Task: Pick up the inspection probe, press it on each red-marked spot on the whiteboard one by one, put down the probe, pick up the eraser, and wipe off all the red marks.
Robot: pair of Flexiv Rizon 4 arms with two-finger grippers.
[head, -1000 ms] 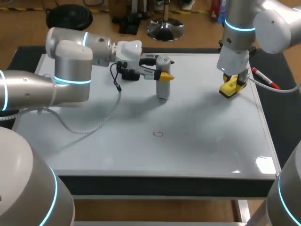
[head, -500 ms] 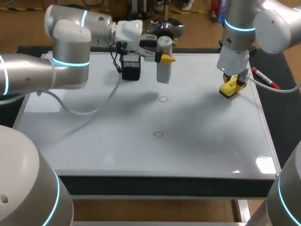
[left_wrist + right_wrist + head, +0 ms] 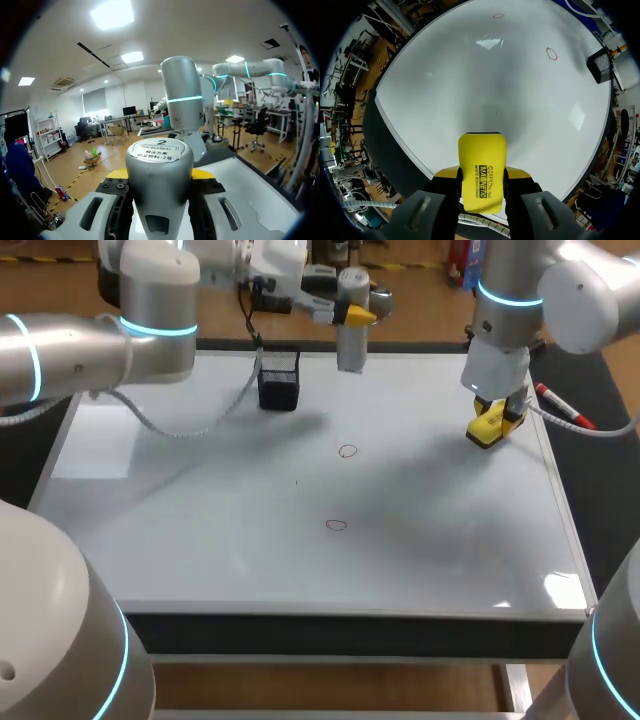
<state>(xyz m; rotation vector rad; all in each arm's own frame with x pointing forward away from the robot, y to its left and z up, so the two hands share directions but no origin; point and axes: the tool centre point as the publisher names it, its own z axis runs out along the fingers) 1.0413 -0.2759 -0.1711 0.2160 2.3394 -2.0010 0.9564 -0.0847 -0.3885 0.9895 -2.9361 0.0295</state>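
Note:
My left gripper (image 3: 354, 312) is shut on the grey cylindrical inspection probe (image 3: 350, 335), held high over the whiteboard's (image 3: 200, 540) far edge. In the left wrist view the probe (image 3: 160, 185) stands upright between the yellow tips of the left gripper (image 3: 160, 175). Two red circles (image 3: 347, 451) (image 3: 336, 525) are drawn near the board's middle. My right gripper (image 3: 492, 423) is shut on the yellow eraser (image 3: 488, 430), just above the board at the far right. From the right wrist view the eraser (image 3: 481, 170) fills the right gripper (image 3: 481, 181), with both red circles (image 3: 552, 53) (image 3: 498, 16) ahead of it.
A black mesh holder (image 3: 279, 378) stands on the board's far side, left of the probe, and also shows in the right wrist view as the holder (image 3: 601, 65). A red marker pen (image 3: 563, 408) lies along the board's right edge, beside my right gripper.
My left arm lifted the probe off the board and carried it up toward the far edge, uncovering the farther red circle and the black holder. My right arm stayed still.

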